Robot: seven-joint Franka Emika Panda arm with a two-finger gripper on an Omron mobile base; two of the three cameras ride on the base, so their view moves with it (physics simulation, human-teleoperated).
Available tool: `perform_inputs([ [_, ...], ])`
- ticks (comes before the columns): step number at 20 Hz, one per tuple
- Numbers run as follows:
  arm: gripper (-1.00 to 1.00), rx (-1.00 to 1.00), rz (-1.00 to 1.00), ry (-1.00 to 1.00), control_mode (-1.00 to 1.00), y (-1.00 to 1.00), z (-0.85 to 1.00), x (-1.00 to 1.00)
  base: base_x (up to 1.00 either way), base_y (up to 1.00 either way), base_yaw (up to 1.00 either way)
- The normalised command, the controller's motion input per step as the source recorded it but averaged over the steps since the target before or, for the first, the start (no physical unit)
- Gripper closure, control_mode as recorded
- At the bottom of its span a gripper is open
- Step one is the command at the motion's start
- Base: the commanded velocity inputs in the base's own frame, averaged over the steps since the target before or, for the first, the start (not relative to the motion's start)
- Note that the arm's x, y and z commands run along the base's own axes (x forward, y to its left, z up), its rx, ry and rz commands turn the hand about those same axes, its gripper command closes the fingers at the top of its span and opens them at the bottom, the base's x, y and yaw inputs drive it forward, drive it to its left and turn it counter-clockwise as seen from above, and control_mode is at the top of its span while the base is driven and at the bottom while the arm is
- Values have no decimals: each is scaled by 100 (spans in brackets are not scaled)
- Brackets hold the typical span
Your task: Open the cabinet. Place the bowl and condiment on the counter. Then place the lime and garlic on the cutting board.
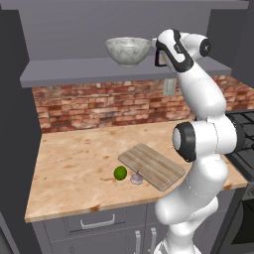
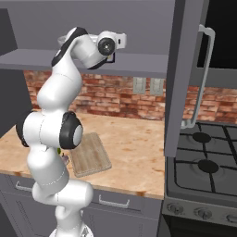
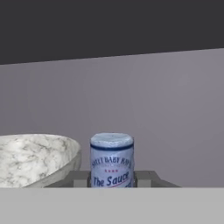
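Observation:
The cabinet stands open, its right door (image 2: 183, 69) swung out toward me. On its shelf (image 1: 74, 73) the marbled bowl (image 1: 128, 49) sits just left of my raised hand. In the hand view the condiment (image 3: 112, 159), a bottle with a pale cap and a label reading "The Sauce", stands upright between my fingers (image 3: 81, 178). My gripper (image 3: 113, 178) is shut on it, and the bowl (image 3: 35, 159) is close on its left. Below on the counter (image 1: 74, 163) lies the cutting board (image 1: 151, 166), with the lime (image 1: 120, 172) and garlic (image 1: 137, 178) side by side off its near-left edge.
A gas stove (image 2: 203, 166) sits to the right of the counter, under the open door and its bar handle (image 2: 203, 74). A brick wall with outlets (image 2: 148, 85) backs the counter. Grey drawers (image 1: 96, 222) lie below the front edge.

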Motion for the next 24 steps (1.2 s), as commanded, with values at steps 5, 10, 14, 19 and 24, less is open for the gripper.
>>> perform_inputs([
  [5,100,0,0,0,-100,15,0,-10,0,0,0],
  [10,100,0,0,0,-100,4,0,-34,0,0,0],
  [14,100,0,0,0,-100,0,0,-42,0,0,0],
  [19,100,0,0,-1,-100,0,0,-43,0,0,0],
  [24,100,0,0,0,-100,0,0,-47,0,0,0],
])
